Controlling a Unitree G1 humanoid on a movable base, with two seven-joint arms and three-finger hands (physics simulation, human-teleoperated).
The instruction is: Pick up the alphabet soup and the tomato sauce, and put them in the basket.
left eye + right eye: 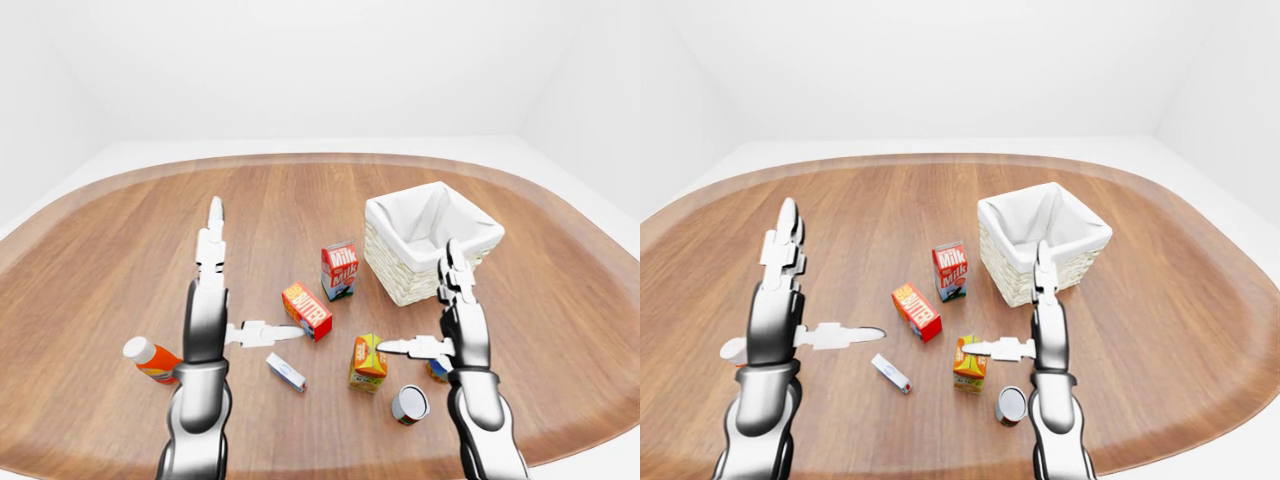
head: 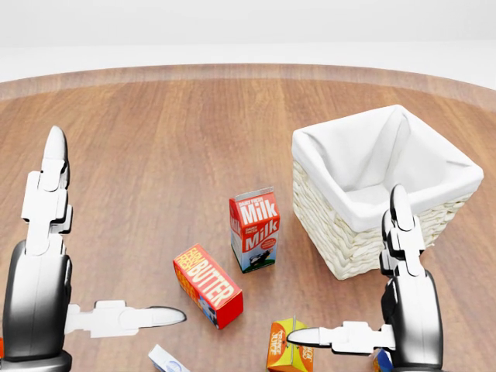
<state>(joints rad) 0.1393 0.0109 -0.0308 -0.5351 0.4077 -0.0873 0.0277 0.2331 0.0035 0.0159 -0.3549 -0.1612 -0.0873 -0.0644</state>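
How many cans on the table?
2. One can lies at the bottom, left of the right hand; a second can is mostly hidden behind that hand. More may be hidden.

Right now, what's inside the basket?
The basket shows only its white cloth lining; no can or carton is visible in it. The right hand hides a little of its near rim.

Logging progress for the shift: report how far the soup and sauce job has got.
Nothing is done: the basket shows only its white liner. Nothing is in hand: the left hand and right hand are open and hold nothing. One can lies on the table; a second, by the right arm, is mostly hidden. Both picks remain.
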